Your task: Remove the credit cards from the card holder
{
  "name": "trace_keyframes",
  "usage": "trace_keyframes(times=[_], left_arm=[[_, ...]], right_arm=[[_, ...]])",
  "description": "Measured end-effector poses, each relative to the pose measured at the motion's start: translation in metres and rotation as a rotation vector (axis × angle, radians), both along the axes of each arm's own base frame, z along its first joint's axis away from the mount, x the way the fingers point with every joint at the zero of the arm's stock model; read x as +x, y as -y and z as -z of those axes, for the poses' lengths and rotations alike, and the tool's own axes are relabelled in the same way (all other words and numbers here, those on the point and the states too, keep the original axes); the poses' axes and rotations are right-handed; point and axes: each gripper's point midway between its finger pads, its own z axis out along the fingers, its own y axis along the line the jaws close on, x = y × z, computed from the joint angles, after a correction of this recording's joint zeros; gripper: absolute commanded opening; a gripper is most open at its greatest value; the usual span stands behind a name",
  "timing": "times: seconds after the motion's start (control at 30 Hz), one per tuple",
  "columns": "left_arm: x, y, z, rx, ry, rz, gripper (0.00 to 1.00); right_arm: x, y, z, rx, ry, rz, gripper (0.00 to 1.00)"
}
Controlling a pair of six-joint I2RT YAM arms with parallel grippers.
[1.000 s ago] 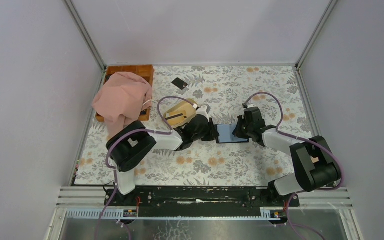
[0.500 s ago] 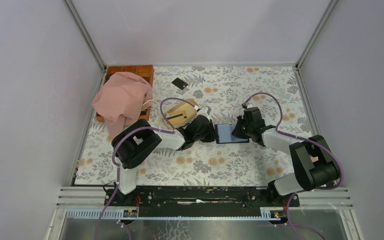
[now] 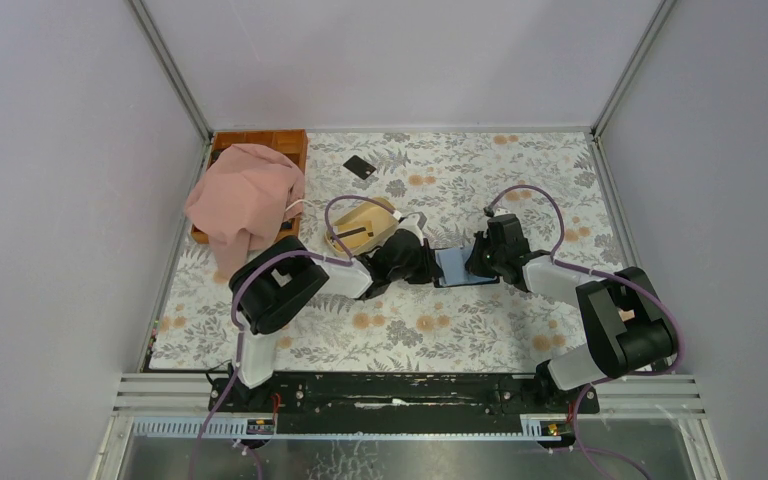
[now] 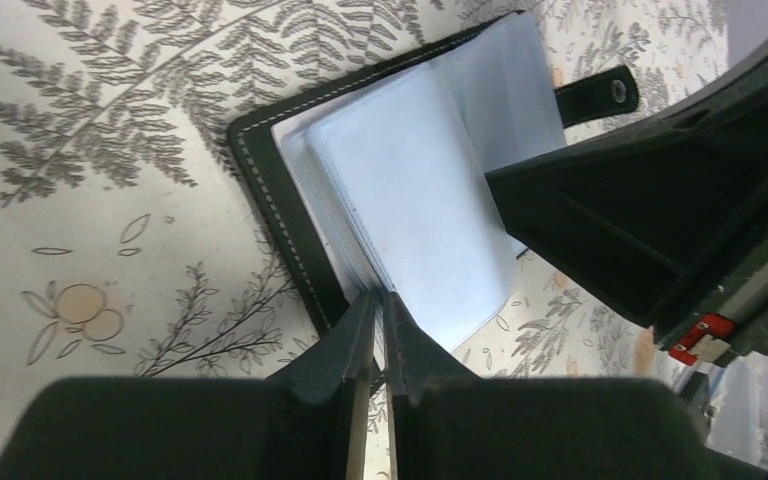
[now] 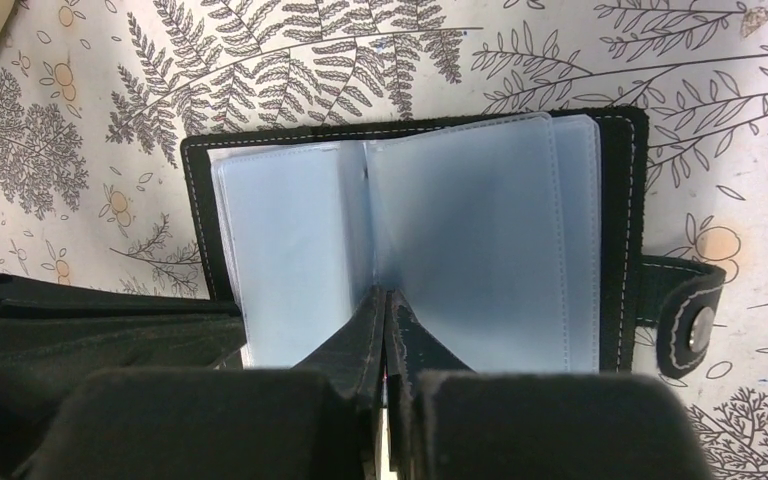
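The card holder (image 3: 457,267) lies open on the floral mat between both grippers, its blue-grey plastic sleeves up (image 5: 480,240), its snap strap (image 5: 685,318) to one side. My left gripper (image 4: 380,297) is shut, its tips pinching the near edge of the sleeves (image 4: 410,200). My right gripper (image 5: 385,293) is shut, its tips pressed at the holder's middle fold. No card shows in the sleeves. One black credit card (image 3: 359,166) lies at the back of the mat. Another (image 3: 350,235) lies in the beige dish (image 3: 370,216).
A pink cloth (image 3: 243,200) is draped over a wooden tray (image 3: 285,141) at the back left. The beige dish is right behind my left wrist. Grey walls enclose the mat on three sides.
My left gripper has moved a little right, onto the holder's left edge, and the visible blue inside has grown narrower. The right gripper has stayed at the fold.
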Motion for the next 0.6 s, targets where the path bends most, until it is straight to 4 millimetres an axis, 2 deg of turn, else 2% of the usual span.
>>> trace_keyframes(times=[0.3, 0.6], left_arm=[[-0.011, 0.008, -0.005, -0.086, -0.01, 0.04, 0.11], [-0.01, 0.015, -0.017, -0.146, 0.004, 0.051, 0.12]], right_arm=[[0.002, 0.001, 0.0, 0.001, 0.004, 0.004, 0.0], [0.005, 0.004, 0.0, -0.007, 0.013, 0.018, 0.0]])
